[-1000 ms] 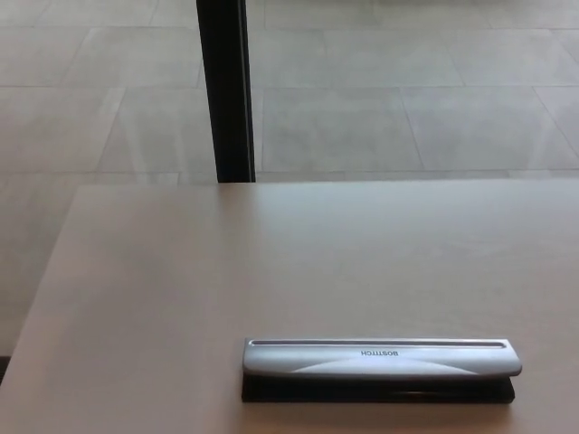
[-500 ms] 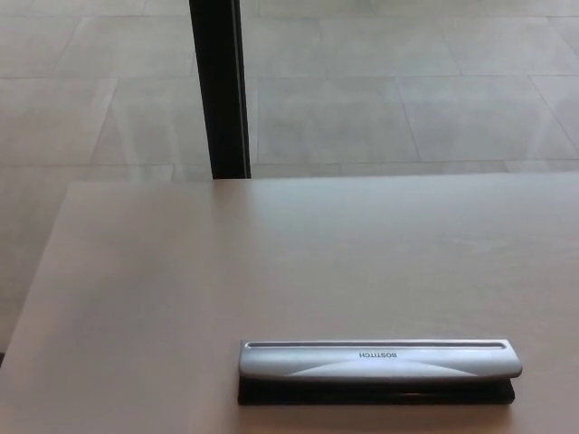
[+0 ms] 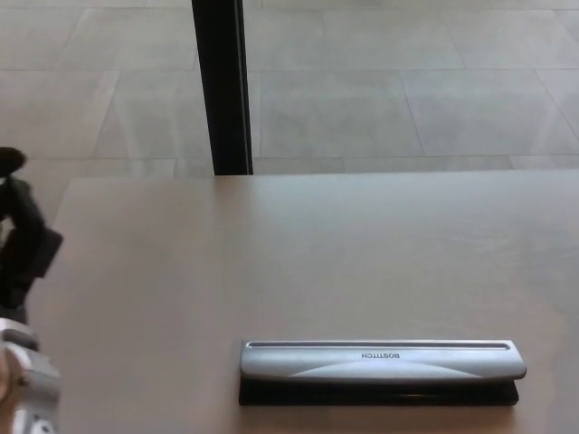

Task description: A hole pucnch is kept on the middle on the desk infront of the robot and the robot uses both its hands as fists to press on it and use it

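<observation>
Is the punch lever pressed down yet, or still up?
Still up, by the look of it. The hole punch lies flat on the desk with nothing on its silver lever. Only the left robot hand shows, at the desk's left edge.

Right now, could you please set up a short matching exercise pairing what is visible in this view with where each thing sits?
Things:
1. hole punch
2. left hand
3. black post
4. desk

Places:
A. upright behind the desk's far edge
B. at the picture's left edge, beside the desk
C. lying flat near the desk's front edge
D. fills the lower part of the view, bearing the punch

Pairs: 1-C, 2-B, 3-A, 4-D
</observation>
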